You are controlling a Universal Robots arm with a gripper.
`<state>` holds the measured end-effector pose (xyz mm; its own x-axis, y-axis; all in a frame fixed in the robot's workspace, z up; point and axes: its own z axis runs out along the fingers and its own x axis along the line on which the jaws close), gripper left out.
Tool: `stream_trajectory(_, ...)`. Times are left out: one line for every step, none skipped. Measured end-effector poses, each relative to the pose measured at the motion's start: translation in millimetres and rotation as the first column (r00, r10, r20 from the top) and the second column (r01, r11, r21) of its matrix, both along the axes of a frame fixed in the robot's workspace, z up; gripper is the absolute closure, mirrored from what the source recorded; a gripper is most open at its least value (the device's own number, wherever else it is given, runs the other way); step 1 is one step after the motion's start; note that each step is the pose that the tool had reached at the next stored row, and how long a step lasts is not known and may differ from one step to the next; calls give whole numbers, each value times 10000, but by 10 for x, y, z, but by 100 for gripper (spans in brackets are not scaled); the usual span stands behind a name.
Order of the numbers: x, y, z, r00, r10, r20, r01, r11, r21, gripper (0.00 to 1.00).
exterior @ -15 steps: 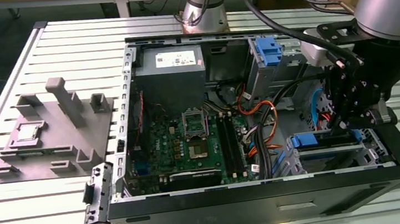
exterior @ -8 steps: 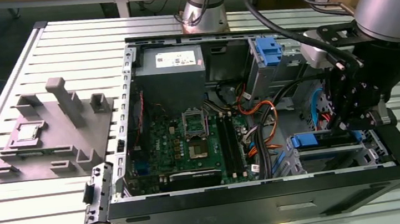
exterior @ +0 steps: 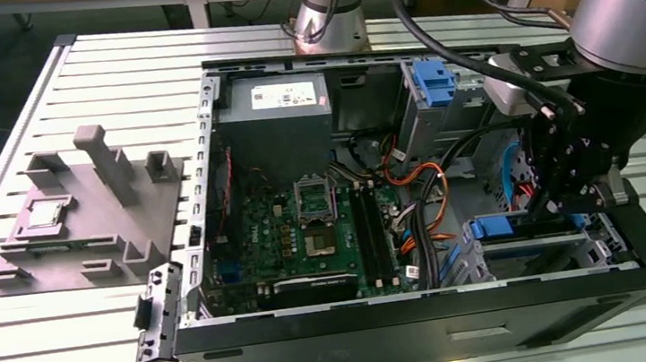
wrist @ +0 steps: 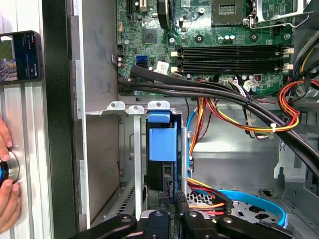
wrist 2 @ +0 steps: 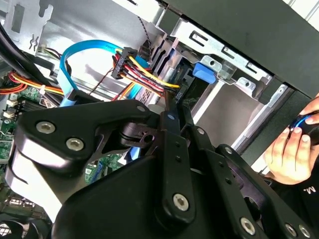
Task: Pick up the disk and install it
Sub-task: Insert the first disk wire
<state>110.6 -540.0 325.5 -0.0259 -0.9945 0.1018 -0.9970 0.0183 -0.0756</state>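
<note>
Gripper (exterior: 568, 202) is down inside the PC case (exterior: 433, 313), at the drive bay (exterior: 535, 249) near the case's front corner. The disk (wrist: 162, 149) sits edge-up in that bay slot, blue rail showing, w/ the fingers right over it. Can't tell if they're gripping or apart. Risk: cables (wrist: 234, 117) run just beside the bay; could snag. If disk is tilted it may jam. A person's hand (wrist: 6, 169) rests on the counter (exterior: 76, 342) nearby.

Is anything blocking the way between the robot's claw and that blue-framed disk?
Nothing visible does. In the first wrist view the gripper is right at the disk, which stands on edge inside the metal drive bay. The coloured cables run beside it, not between them.
</note>
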Motion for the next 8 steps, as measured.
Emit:
stream_trajectory(0,0,-3,10000,0,0,0,10000,5,83)
stream_trajectory(0,0,-3,10000,0,0,0,10000,5,83)
stream_trajectory(0,0,-3,10000,0,0,0,10000,5,83)
stream_trajectory(0,0,-3,10000,0,1,0,10000,5,83)
stream_trajectory(0,0,-3,10000,0,1,0,10000,4,83)
stream_trajectory(0,0,-3,10000,0,0,0,10000,4,83)
stream_trajectory(0,1,-6,10000,-1,-1,1,10000,14,83)
stream_trajectory(-1,0,-5,10000,-1,-1,1,10000,14,82)
